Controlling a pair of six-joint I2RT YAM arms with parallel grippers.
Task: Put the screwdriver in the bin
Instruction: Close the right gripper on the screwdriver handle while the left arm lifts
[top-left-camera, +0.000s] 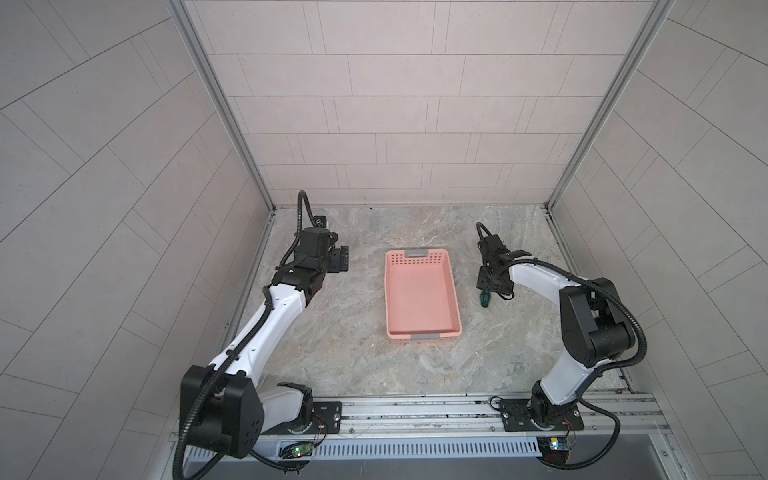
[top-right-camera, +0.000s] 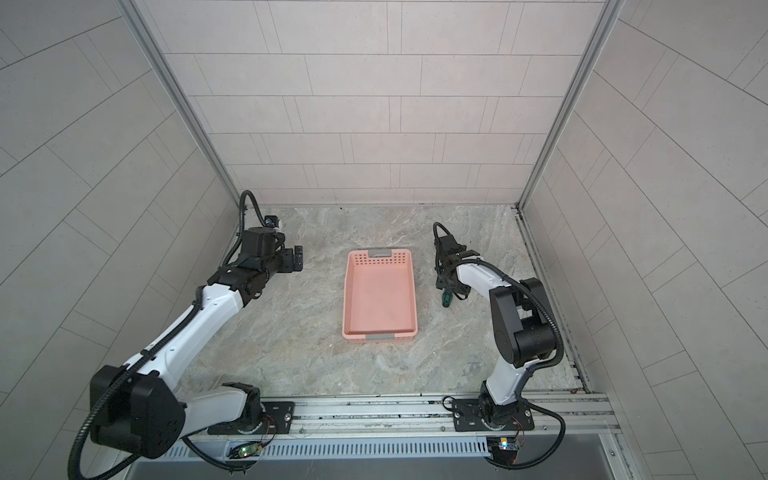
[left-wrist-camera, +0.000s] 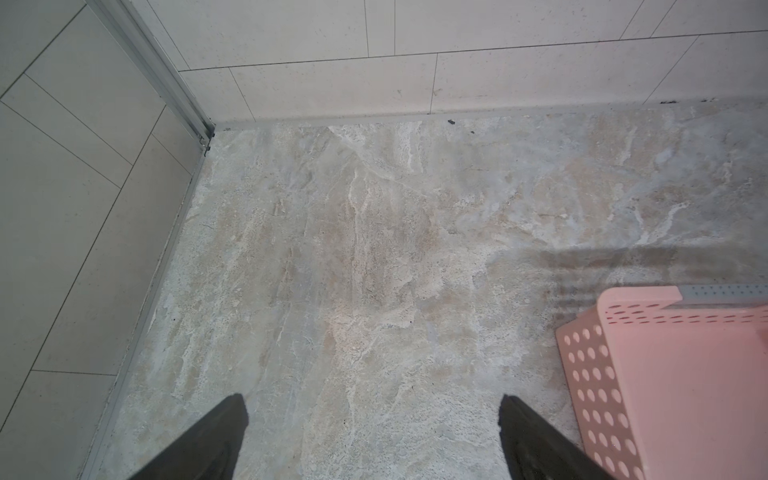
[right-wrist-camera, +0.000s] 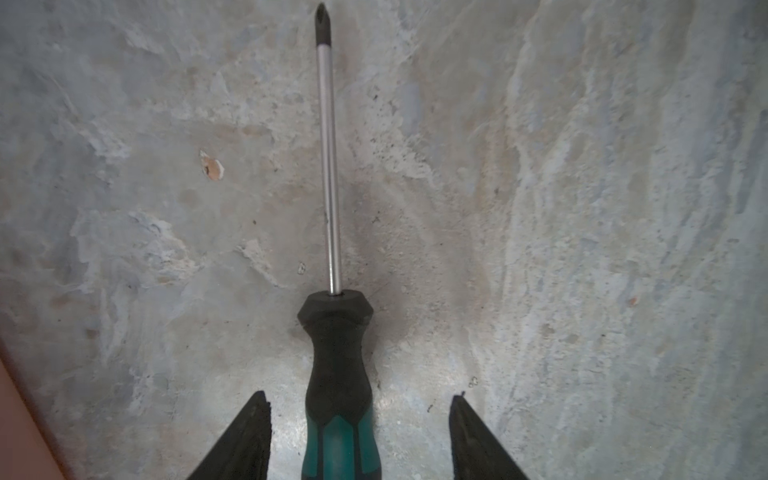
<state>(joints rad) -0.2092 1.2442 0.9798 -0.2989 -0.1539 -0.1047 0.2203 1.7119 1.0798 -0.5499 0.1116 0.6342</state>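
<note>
You have the right gripper spread around the screwdriver: its handle lies on the table between the jaws, a gap on each side, shaft pointing away; the bin stands near it

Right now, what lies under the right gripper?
The screwdriver lies on the table between the open jaws of the right gripper. In both top views the gripper covers its shaft; only the green handle end shows.

Two white-and-black arms.
White shells on left arm and right arm, black joints, ribbed black cables, screwed black base plates; left gripper and right gripper show black tapered fingers.
</note>
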